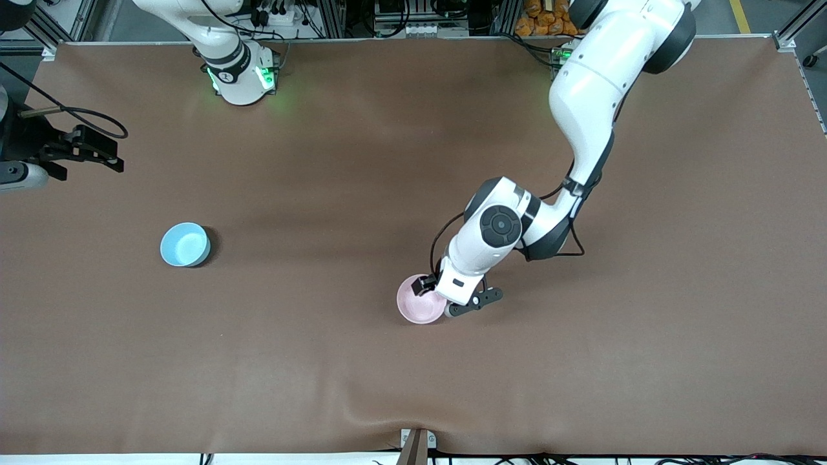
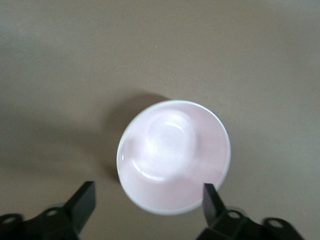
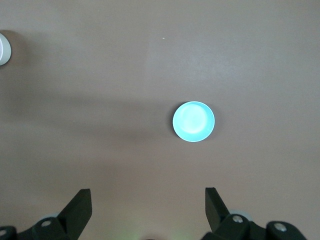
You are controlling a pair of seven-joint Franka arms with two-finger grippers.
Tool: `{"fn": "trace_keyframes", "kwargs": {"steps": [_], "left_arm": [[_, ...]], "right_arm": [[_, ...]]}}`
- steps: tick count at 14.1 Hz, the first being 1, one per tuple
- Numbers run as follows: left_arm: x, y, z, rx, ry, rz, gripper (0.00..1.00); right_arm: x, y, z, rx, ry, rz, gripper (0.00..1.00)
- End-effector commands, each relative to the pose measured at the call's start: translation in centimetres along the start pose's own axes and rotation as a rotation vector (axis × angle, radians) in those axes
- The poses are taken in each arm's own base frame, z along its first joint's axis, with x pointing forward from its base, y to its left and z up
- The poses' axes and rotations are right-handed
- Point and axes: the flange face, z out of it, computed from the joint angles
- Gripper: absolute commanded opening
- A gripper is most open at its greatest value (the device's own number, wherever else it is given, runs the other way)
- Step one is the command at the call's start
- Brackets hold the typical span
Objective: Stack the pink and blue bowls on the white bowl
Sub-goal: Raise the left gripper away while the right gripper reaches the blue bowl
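Observation:
The pale pink bowl (image 1: 420, 309) stands upright on the brown table, near the middle. My left gripper (image 1: 450, 296) is open and low over it, at the bowl's side toward the left arm's end. In the left wrist view the pink bowl (image 2: 172, 155) lies between the open fingers of the left gripper (image 2: 148, 194), with one fingertip (image 2: 210, 196) at its rim. The light blue bowl (image 1: 185, 244) stands alone toward the right arm's end. My right gripper (image 1: 116, 155) is open and empty, high up beside it (image 3: 193, 121). No white bowl shows in the front view.
A pale round thing (image 3: 2, 48) shows cut off at the edge of the right wrist view; I cannot tell what it is. Both robot bases (image 1: 242, 74) stand along the table's edge farthest from the front camera. The brown table cover (image 1: 362, 387) has a wrinkle near the front edge.

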Motion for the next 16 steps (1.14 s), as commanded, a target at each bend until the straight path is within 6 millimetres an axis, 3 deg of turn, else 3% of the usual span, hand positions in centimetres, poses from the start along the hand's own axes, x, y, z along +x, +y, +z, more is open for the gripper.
{"fn": "trace_keyframes", "kwargs": {"steps": [1,3,5,8,10,13,16], "left_arm": [[-0.5,0.5,-5.6,0.037,-0.015,-0.031,1.00],[1.1,-0.6,-10.9,0.073,0.007,-0.036,1.00],[3.9,-2.9,-16.3,0.099,0.035,-0.071,1.00],[6.2,-7.7,-26.6,0.154,0.039,-0.056,1.00],[6.7,-11.4,-32.0,0.198,0.022,0.032,1.00],[7.1,-17.6,-37.9,0.224,0.040,0.103,1.00],[6.6,-22.3,-40.7,0.243,0.053,0.119,1.00]], "right_arm": [[0.4,1.7,1.0,0.016,-0.021,0.019,1.00],[1.9,2.2,3.4,0.011,-0.066,0.023,1.00],[3.4,3.3,6.3,-0.027,-0.119,0.027,1.00],[4.6,4.7,9.1,-0.069,-0.165,0.035,1.00],[5.5,7.5,12.7,-0.042,-0.208,0.078,1.00],[4.9,8.9,18.1,-0.019,-0.217,0.099,1.00],[3.8,11.4,23.4,0.004,-0.196,0.143,1.00]]}}
